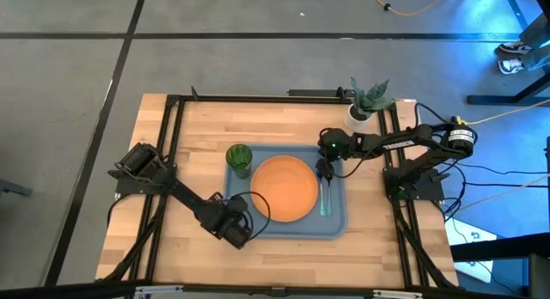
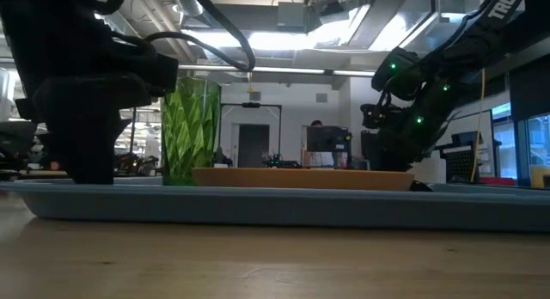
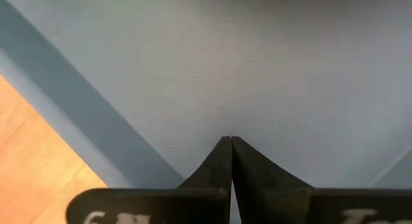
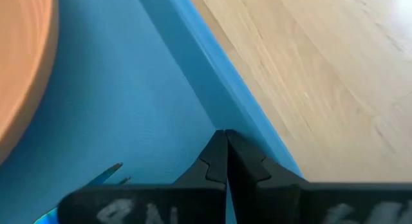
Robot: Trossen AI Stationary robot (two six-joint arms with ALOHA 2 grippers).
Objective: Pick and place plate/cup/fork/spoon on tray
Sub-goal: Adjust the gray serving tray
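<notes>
The grey-blue tray (image 1: 337,226) lies mid-table. The orange plate (image 1: 284,189) lies flat on its floor. The green cup (image 1: 239,159) stands upright in its far left corner, and also shows in the low view (image 2: 189,131). A teal-handled utensil (image 1: 326,201) lies on the tray floor right of the plate; its pronged tip (image 4: 113,170) looks like the fork's. The spoon lies beside it. My right gripper (image 1: 325,172) is shut and empty over the tray floor (image 4: 154,102), just beyond the utensil's far end. My left gripper (image 1: 237,229) is shut and empty over the tray's near left corner (image 3: 212,69).
A leafy plant in a white pot (image 1: 365,106) stands at the table's far right corner. Black frame rails (image 1: 172,144) run along the table's left, right and far edges. Bare wood (image 1: 189,161) lies left of the tray and along the near edge.
</notes>
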